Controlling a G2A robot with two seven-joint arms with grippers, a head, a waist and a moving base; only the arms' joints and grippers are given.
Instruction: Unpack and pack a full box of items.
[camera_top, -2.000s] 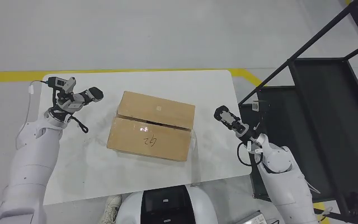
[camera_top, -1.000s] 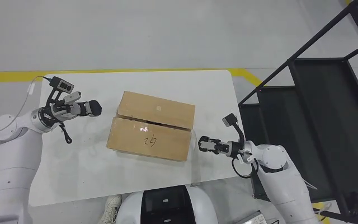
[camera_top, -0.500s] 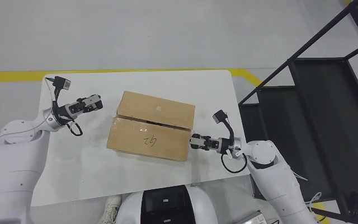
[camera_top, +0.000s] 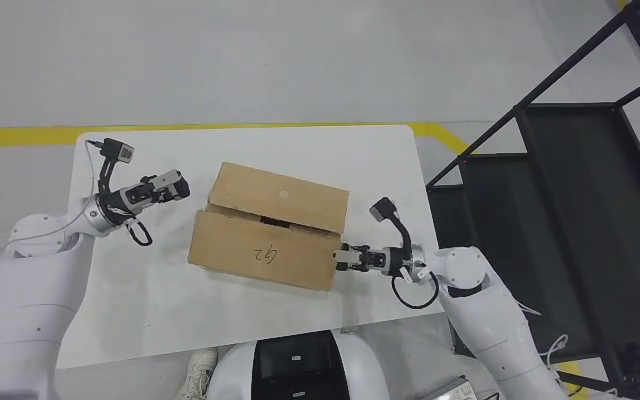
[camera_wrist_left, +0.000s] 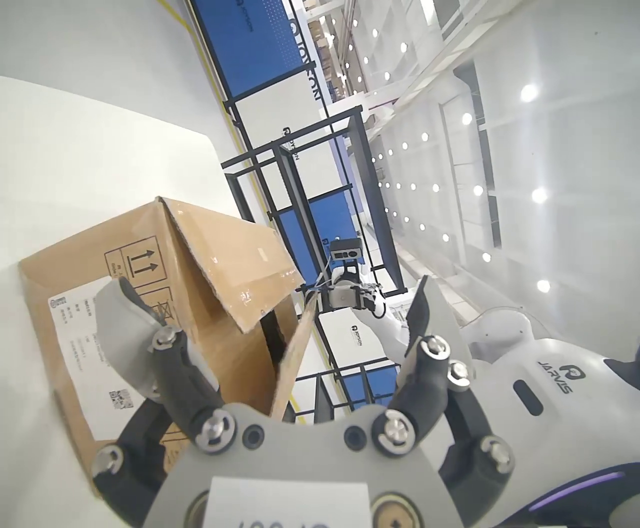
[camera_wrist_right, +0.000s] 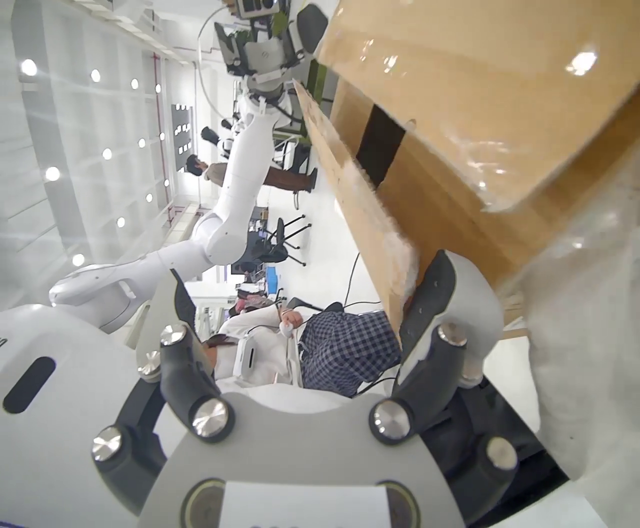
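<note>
Right hand (camera_top: 346, 258), fingers apart, touched the near flap (camera_top: 262, 250) of the box (camera_top: 280, 198) — likely to lift it. Left hand (camera_top: 172, 186) hovered nearby, spread.

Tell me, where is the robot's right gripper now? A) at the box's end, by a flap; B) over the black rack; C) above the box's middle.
A: the right gripper sits at the end of the cardboard box, open, one finger beside the edge of a flap.
</note>
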